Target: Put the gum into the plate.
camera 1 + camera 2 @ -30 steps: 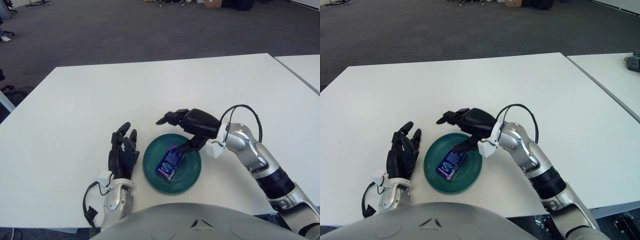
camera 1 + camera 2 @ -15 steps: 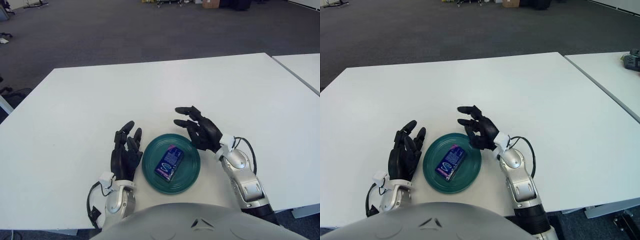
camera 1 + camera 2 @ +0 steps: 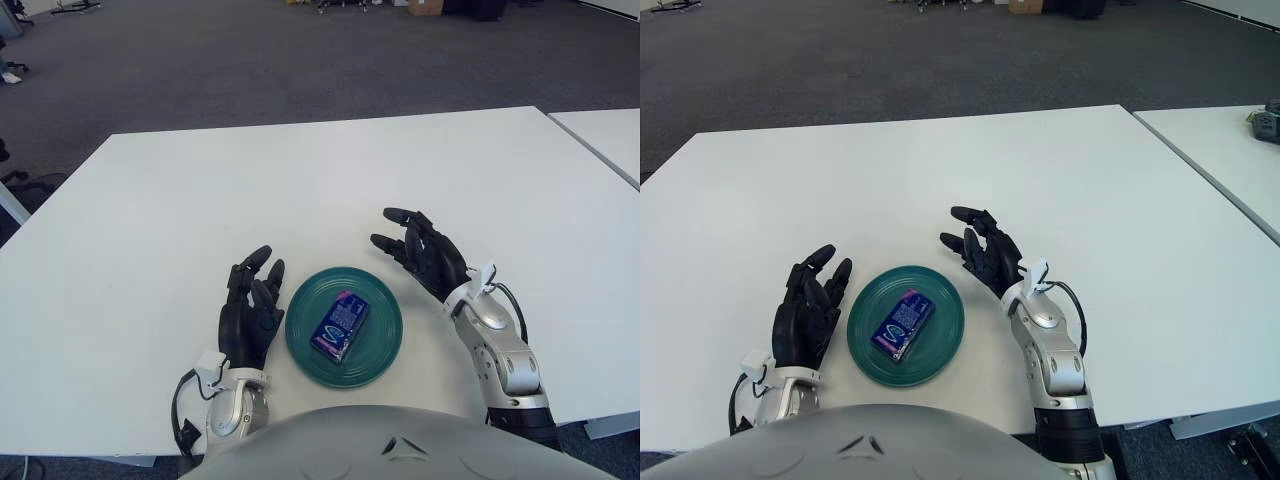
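Note:
A blue and purple gum pack (image 3: pixel 340 325) lies flat in the middle of a dark green plate (image 3: pixel 385 345) near the table's front edge. My right hand (image 3: pixel 425 255) is just right of the plate, off its rim, fingers spread and empty. My left hand (image 3: pixel 250 305) hovers above the table just left of the plate, fingers relaxed and empty.
The white table (image 3: pixel 300 190) stretches far beyond the plate. A second white table (image 3: pixel 610 135) stands at the right, with a small gap between. Grey carpet lies behind.
My right hand drew back from over the plate to the right with its fingers spread. The gum pack stays in the plate. The left hand barely moved.

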